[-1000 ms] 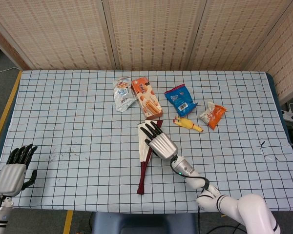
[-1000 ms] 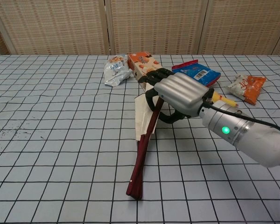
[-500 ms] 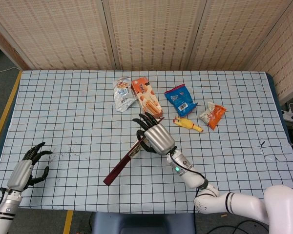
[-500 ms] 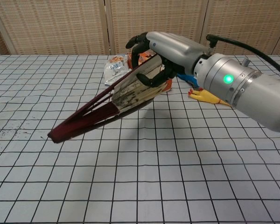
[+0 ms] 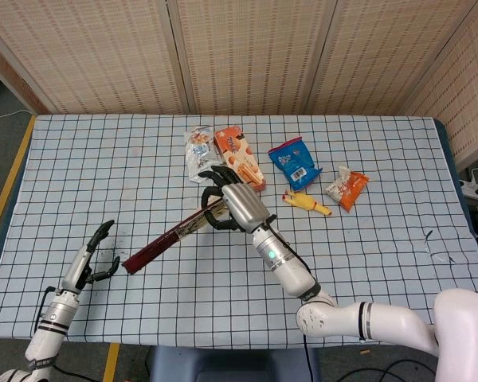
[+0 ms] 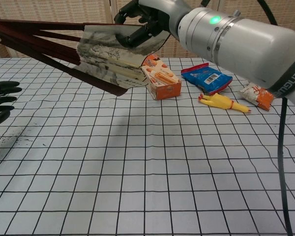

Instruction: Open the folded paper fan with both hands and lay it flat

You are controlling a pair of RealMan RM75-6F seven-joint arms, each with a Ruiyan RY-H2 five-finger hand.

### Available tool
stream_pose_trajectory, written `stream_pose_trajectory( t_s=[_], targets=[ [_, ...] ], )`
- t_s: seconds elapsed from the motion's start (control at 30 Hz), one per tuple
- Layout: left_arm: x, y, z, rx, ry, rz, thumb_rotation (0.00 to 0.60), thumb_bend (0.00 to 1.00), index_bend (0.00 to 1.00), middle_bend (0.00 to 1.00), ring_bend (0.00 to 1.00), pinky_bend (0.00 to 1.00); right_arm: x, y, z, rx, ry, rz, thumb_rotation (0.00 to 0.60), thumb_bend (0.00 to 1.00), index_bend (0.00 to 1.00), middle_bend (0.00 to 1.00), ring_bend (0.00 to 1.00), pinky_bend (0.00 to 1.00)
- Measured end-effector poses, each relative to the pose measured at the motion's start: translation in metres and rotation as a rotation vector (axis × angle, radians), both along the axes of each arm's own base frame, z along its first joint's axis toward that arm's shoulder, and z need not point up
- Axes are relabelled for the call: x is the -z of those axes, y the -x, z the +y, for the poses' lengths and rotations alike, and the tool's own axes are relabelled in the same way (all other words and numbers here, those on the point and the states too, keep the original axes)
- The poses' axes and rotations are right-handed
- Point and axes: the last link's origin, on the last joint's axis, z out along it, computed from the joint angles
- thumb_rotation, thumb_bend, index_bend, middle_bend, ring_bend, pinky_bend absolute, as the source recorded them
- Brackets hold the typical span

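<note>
One fan (image 5: 171, 236) gripped by right hand (image 5: 233, 205), left hand (image 5: 92, 255) spread, apart

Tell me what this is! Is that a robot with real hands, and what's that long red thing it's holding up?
Yes, it's a robot with two arms, and each ends in a hand with fingers. One picture looks down from its head, the other looks out from its chest.

Its right hand is holding a folded paper fan with dark red sticks, lifted off the checkered table. In the chest view the fan has opened a little. Its left hand is open near the fan's far end, holding nothing.

On the table are snacks: an orange box, a clear bag, a blue bag, a small orange packet, and a yellow rubber chicken.
</note>
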Motion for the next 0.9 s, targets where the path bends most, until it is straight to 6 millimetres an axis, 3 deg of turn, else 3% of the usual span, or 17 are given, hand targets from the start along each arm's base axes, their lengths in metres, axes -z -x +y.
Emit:
stream_pose_trajectory(
  t_s=[0.17,0.4,0.77,0.9],
  targets=[
    [0.012,-0.029,0.024,-0.015,-0.06,-0.102,0.6,0.45,0.06,0.0,0.0,0.07,0.008,-0.012,-0.006,0.035,-0.01,-0.03,0.6,0.81,0.75,0.13,0.0,0.0],
    [0.02,-0.061,0.024,0.02,-0.054,-0.146,0.6,0.45,0.09,0.0,0.0,0.07,0.014,-0.027,-0.02,0.078,0.005,-0.072,0.6,0.81,0.76,0.13,0.0,0.0],
    [0.039,-0.1,0.035,-0.007,-0.077,-0.211,0.599,0.45,0.1,0.0,0.0,0.07,0.033,-0.043,-0.025,0.117,-0.02,-0.09,0.6,0.81,0.76,0.13,0.0,0.0],
    [0.045,-0.112,0.035,-0.005,-0.073,-0.218,0.6,0.45,0.18,0.0,0.0,0.07,0.041,-0.051,-0.025,0.12,-0.028,-0.095,0.6,0.81,0.76,0.13,0.0,0.0]
  ],
)
